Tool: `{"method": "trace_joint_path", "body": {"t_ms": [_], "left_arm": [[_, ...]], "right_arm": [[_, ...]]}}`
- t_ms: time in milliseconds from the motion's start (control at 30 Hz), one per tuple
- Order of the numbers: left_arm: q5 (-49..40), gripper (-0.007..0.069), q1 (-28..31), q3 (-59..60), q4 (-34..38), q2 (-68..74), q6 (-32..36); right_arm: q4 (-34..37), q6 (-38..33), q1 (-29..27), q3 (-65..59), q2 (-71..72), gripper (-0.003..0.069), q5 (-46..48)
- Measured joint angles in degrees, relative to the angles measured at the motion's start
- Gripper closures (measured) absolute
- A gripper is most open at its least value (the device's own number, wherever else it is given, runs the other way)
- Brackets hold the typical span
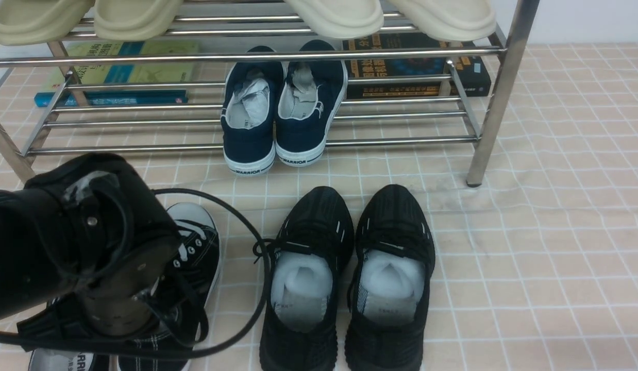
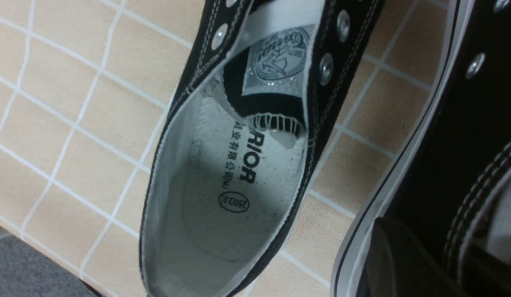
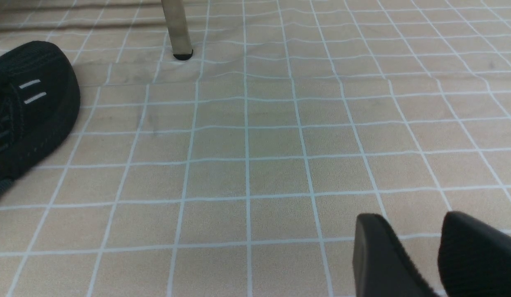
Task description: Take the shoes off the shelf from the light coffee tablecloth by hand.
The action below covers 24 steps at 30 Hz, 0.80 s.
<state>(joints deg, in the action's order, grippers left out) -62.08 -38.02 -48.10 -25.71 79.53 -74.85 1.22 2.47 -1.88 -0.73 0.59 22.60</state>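
Shoes [image 1: 195,247] off shelf [image 1: 247,54], one on cloth [image 1: 556,232], other held heel-up. L gripper [image 1: 123,304] looks pinched on one shoe; R gripper [image 3: 404,222] spread, empty. Left: lower heel, release, retract.

Beige tablecloth [image 1: 556,232], shelf [image 1: 497,103], sneakers [image 1: 203,252], black runners [image 1: 319,226]

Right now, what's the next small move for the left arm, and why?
Probably lower the held shoe's heel to the cloth, then let go. It appears closed on the side wall of one of the black canvas sneakers, and that one's heel is still raised; the other already sits on the light coffee tablecloth, in front of the shelf.
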Motion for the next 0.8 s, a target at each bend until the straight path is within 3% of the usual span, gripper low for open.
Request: {"method": "trace_joint_path", "body": {"t_ms": [133,333,467,600,767,800], "left_arm": [[0.0,0.0513,-0.1,-0.1,1.2,0.0,2.3],[-0.1,0.0347,-1.1,-0.2,3.7,-0.9,7.0],[-4.2,0.0307,-1.1,-2.3,3.7,-3.5,12.3],[-7.1,0.0356,-1.1,-8.4,3.6,-8.0,23.4],[-7.8,0.0536,-1.1,-14.9,6.2,-17.1,38.2],[-7.9,0.0545,-1.1,-15.0,6.4,-18.0,39.3]], "right_arm": [[0.0,0.0,0.0,0.0,0.0,0.0419,0.0],[0.0,0.0,0.0,0.0,0.0,0.0419,0.0],[0.0,0.0,0.0,0.0,0.0,0.0419,0.0],[0.0,0.0,0.0,0.0,0.0,0.0419,0.0],[0.0,0.0,0.0,0.0,0.0,0.0419,0.0],[0.0,0.0,0.0,0.0,0.0,0.0419,0.0]]}}
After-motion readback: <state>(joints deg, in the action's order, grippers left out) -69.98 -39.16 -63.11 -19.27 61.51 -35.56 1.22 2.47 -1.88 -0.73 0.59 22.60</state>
